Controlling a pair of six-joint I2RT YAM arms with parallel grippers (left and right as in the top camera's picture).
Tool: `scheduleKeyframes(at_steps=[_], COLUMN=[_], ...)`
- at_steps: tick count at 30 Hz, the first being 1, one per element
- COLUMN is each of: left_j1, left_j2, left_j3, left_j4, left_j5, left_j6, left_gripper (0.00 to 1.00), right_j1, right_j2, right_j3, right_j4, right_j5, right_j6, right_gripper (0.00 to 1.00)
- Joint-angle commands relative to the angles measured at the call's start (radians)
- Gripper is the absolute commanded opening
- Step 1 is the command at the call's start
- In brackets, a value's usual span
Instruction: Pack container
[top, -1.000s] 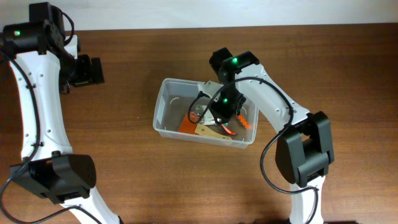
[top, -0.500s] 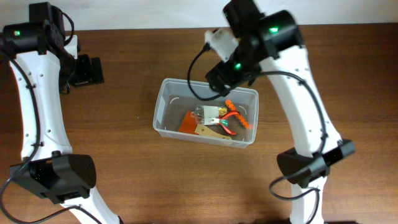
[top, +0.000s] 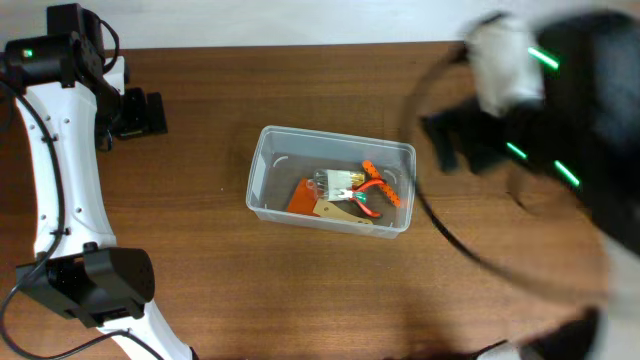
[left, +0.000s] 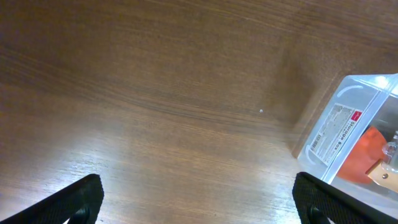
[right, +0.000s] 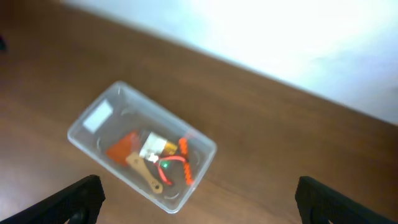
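The clear container (top: 262, 172) sits mid-table, holding an orange piece (top: 300, 198), a tan tag (top: 338, 210), a small packet (top: 340, 182) and red-handled pliers (top: 376, 190). My right gripper (top: 470, 140) is a blurred dark shape up high, right of the bin. From the right wrist view, the container (right: 202, 148) lies far below, with the right gripper (right: 200, 200) open and empty. My left gripper (top: 145, 113) hovers at the far left, away from the bin. It is open (left: 199, 205) over bare wood, with a corner of the container (left: 348, 124) at the right edge.
The left arm's base (top: 90, 285) stands at the table's front left. The right arm (top: 580, 130) fills the right side of the overhead view, blurred and close to the camera. A bright wall (right: 298, 37) runs beyond the table's far edge.
The right gripper opened inside the container, then rose out of it and swung up to the right. The tools stayed in the bin. The left arm has not moved.
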Motion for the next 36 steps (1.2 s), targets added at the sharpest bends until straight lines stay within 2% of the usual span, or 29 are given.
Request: scheduleKeyframes(at_steps=[1,4,8,12,15,20,23,27,32,33,36], left_j1=[0.006,0.006,0.006,0.006,0.006,0.006,0.006,0.006,0.006,0.006,0.006], left_j2=[-0.004,-0.004,-0.004,-0.004,-0.004,-0.004,-0.004,-0.004,-0.004,-0.004,-0.004], left_j3=[0.01,0.01,0.01,0.01,0.01,0.01,0.01,0.01,0.01,0.01,0.01], left_j4=[0.0,0.0,-0.001,-0.001,-0.001,-0.001,0.0,0.0,-0.001,-0.001,-0.001], left_j5=[-0.007,-0.007,-0.007,-0.007,-0.007,-0.007,-0.007,-0.007,-0.007,-0.007,-0.007], left_j6=[0.012,0.012,0.012,0.012,0.012,0.012,0.012,0.012,0.012,0.012,0.012], left_gripper=[0.99,0.99,0.99,0.99,0.99,0.99,0.99,0.99,0.99,0.99,0.99], right_j1=[-0.003,-0.003,-0.003,-0.003,-0.003,-0.003,-0.003,-0.002,-0.003,-0.003,-0.003], right_j2=[-0.191,-0.323,-0.537,-0.66,-0.71,-0.727,-0.711,-0.677,-0.633,-0.626,-0.605], right_j3=[-0.059,-0.173,-0.444,-0.647,-0.771,-0.954,-1.04,-1.094,-1.104,-1.104,-1.104], right_j4=[-0.006,-0.006,-0.006,0.021,0.1,0.257,0.3,0.276,0.222,0.217,0.196], right_j5=[0.162,0.272,0.491,0.556,0.556,0.524,0.38,0.254,0.248,0.248,0.248], right_j6=[0.126,0.206,0.353,0.459,0.476,0.457,0.388,0.386,0.386,0.385,0.386], right_gripper=[0.99,0.99,0.99,0.99,0.99,0.99,0.99,0.99,0.91,0.97,0.99])
